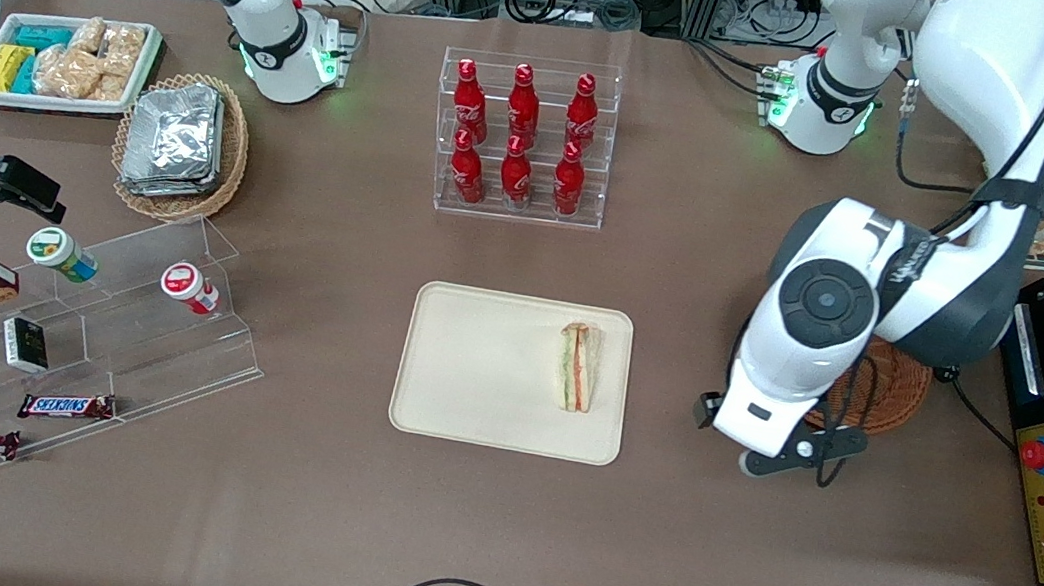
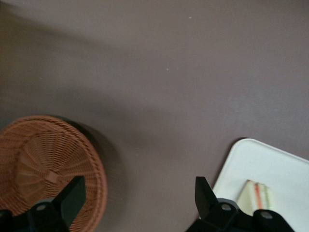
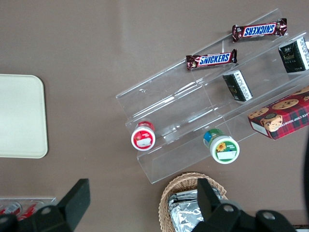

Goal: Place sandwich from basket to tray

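The small triangular sandwich wedge of white bread with orange, green and red layers (image 1: pixel 578 366) lies flat on the large cream-beige rectangular tray (image 1: pixel 472 367), near the tray edge closest to the working arm. The round reddish-brown woven wicker basket (image 2: pixel 43 166) looks empty. The left arm's gripper (image 2: pixel 140 195) hangs over bare brown tabletop between basket and tray, its fingers spread wide with nothing in them.

The sandwich looks light and soft; I'd judge it would squash or shed its filling if pinched hard, so the two bread faces are the place to hold it, gently. A clear rack of red bottles (image 1: pixel 522 137) stands farther from the front camera than the tray, well apart. Nothing crowds the tray.
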